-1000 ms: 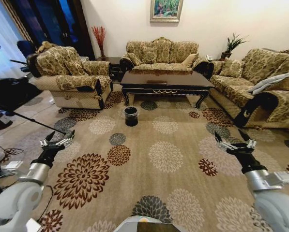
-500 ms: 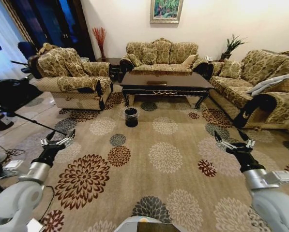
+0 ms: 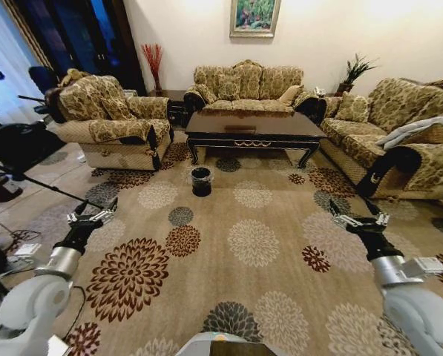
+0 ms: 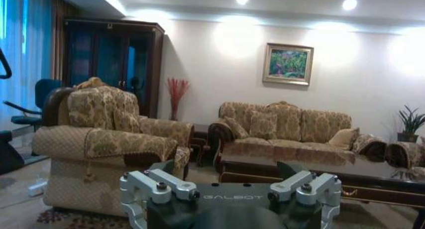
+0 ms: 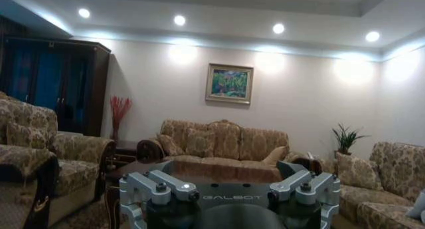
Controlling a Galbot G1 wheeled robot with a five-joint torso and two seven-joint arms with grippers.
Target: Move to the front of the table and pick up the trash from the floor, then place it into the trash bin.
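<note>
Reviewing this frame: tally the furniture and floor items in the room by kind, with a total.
Sofas and armchair: 3, left armchair, back sofa, right sofa
Coffee table: 1
Trash bin: 1
Wall painting: 1
Potted plant: 1
Red reed vase: 1
Total: 8

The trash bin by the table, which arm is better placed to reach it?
Probably left: the trash bin stands left of centre, nearer the left gripper than the right gripper. Both remain far off.

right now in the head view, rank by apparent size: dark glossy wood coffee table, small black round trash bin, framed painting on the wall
1. Dark glossy wood coffee table
2. Framed painting, cropped by the view's edge
3. Small black round trash bin
</note>
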